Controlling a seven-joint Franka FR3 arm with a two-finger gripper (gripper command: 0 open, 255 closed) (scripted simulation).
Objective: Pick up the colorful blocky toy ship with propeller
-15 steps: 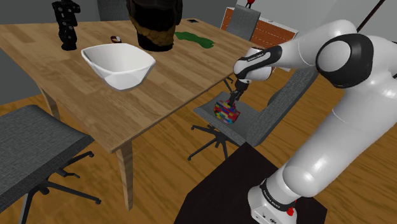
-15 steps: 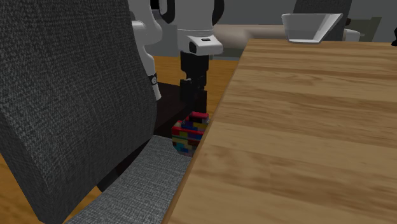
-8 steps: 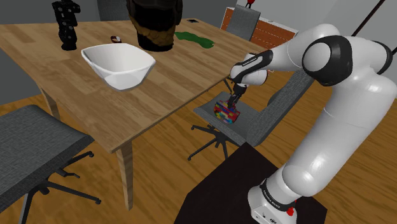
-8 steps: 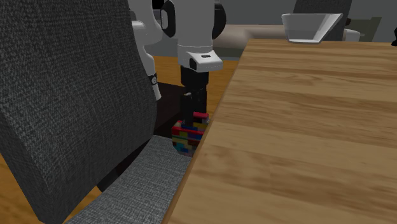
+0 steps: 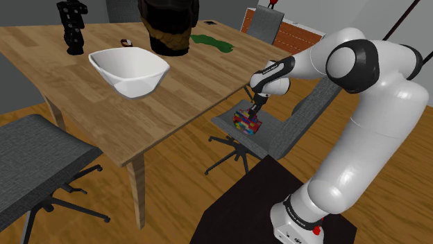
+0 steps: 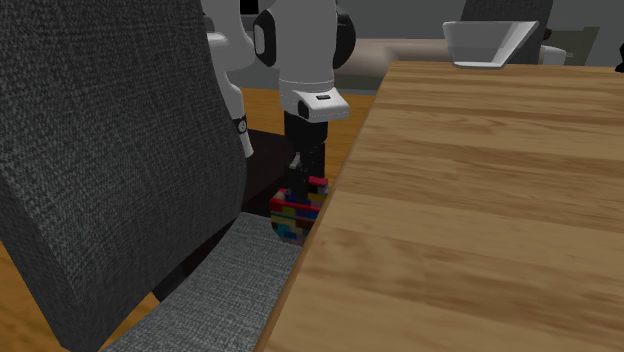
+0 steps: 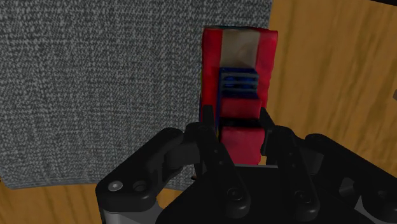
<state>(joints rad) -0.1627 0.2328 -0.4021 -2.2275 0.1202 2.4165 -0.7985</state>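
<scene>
Red-and-blue ship (image 7: 236,70) sits near the grey chair seat's (image 7: 95,83) edge; jaws, pointing straight down, clamp its narrow top, seemingly for a clean lift.

Grey chair seat (image 5: 276,138) w/ toy ship (image 5: 246,124); wood table (image 5: 83,104) w/ white bowl (image 5: 130,69).

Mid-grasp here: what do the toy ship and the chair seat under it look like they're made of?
The toy ship looks like hard matte plastic bricks: stacked red, blue and yellow blocks with squared edges. The chair seat looks like woven grey fabric: a speckled weave texture shows.
</scene>
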